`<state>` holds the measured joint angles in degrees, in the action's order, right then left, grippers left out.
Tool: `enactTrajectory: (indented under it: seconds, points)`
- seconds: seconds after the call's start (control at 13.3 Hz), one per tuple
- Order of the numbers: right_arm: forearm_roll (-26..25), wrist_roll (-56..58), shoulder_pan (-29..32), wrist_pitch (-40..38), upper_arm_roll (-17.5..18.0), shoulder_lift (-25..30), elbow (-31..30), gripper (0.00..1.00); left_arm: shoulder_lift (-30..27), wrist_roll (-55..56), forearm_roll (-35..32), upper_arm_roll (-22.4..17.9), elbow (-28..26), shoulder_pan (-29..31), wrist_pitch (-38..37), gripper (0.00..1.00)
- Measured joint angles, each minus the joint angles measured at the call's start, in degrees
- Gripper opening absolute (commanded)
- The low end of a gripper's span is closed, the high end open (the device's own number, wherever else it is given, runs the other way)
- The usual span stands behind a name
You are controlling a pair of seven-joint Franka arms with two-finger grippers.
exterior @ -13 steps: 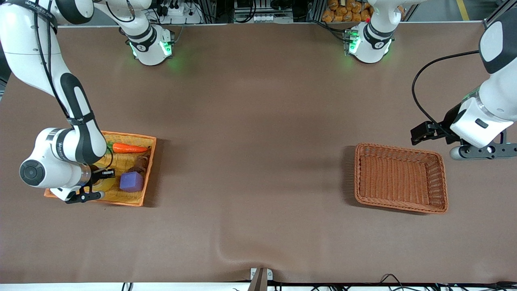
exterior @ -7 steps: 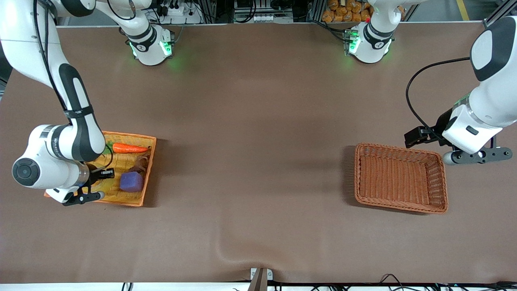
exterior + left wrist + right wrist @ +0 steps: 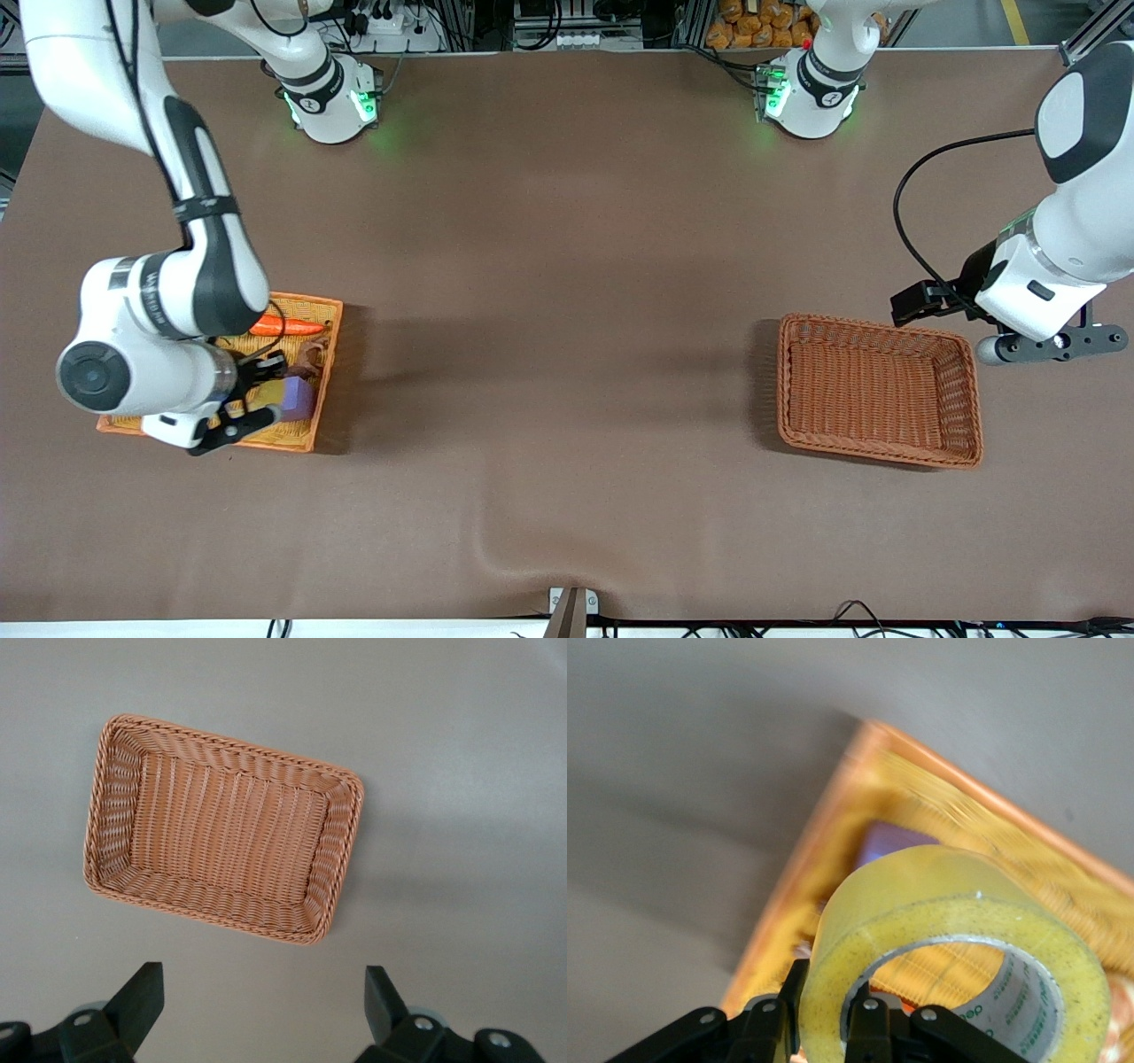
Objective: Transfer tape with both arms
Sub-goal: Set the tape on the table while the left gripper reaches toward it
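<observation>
Your right gripper (image 3: 824, 1028) is pinching the tape (image 3: 948, 948) — one finger inside the grey-white core, one outside against the yellowish wall — and holding it in the air over the orange basket (image 3: 306, 306) at the right arm's end of the table. In the front view the right gripper (image 3: 232, 424) is mostly hiding the roll, which cannot be made out there. Under it in the basket are lying a carrot (image 3: 288, 327), a purple block (image 3: 299, 399) and a brownish item too hidden to name.

Your left gripper (image 3: 261, 1010) is waiting with its fingers spread wide and holding nothing. In the front view the left gripper (image 3: 1050, 344) is hanging over bare table just beside the empty brown wicker basket (image 3: 966, 390), at the left arm's end.

What could go wrong, as a judgement: the grip is biting only one narrow section of the ring, so the roll could be swinging or tilting on that pinch as you are travelling — a sudden move might let it slip back among the basket's contents. At the handover, the left fingers will need a free part of the ring well apart from the right fingers; closing too near them risks a clash, and releasing before the second grip is firm risks a drop onto the table.
</observation>
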<state>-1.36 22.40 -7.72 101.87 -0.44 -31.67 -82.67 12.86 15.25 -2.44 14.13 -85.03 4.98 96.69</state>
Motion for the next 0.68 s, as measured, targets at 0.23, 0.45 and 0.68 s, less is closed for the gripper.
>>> enactTrajectory:
  seconds: [0.23, 0.45, 0.68]
  points:
    - [0.95, 6.21, -3.48, -1.64, 0.49, 4.26, 0.66, 0.07, 0.22, 1.59, 0.0, 0.05, -0.33, -0.75, 0.0, 1.0]
    - [5.41, 7.95, -4.04, -2.53, 3.88, 7.03, 0.64, 0.07, 1.86, 4.8, 0.0, 0.08, -1.64, -1.54, 0.81, 1.0]
    - [5.82, 11.8, -4.38, 0.69, 4.74, 6.81, -0.03, 0.07, 2.86, 5.29, 0.0, -0.02, -2.14, -1.45, 1.97, 1.0]
